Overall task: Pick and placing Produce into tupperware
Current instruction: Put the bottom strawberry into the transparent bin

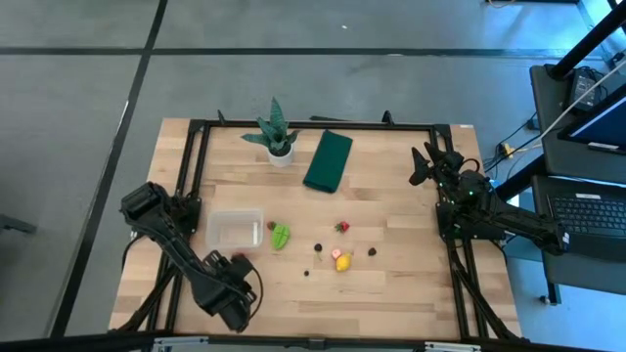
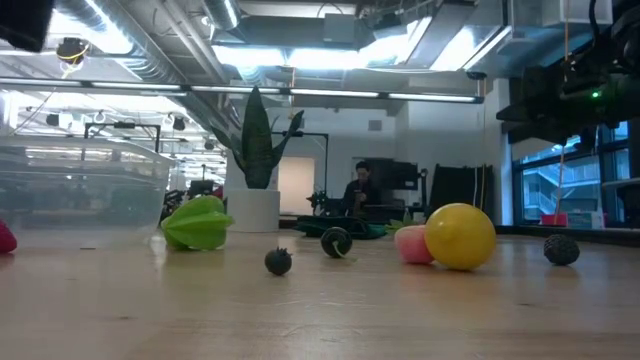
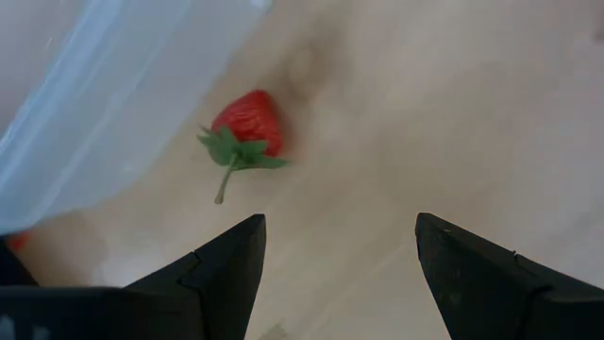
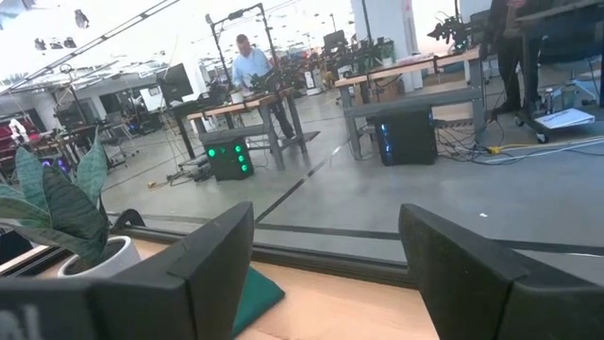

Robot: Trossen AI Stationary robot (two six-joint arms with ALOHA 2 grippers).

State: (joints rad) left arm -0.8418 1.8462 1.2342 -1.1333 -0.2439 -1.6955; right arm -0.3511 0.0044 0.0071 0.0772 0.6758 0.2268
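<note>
— While poised over the strawberry, just beside the tupperware: reaching to pick?

— Probably, with the left gripper spread wide, pinching nothing. Next: lower, straddle the berry, close gently, clear of the plastic wall. Right gripper also spread, waiting far right.

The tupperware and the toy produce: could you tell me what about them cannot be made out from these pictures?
- Tupperware: in the left wrist view, only a blurred corner, cut by the edge; in the low view, its left side is cut off.
- Small dark berries: too tiny in the high view to identify.
- Red piece in the low view: mostly cut off by the left edge.
- Strawberry: whether it touches the tupperware is unclear.
</note>
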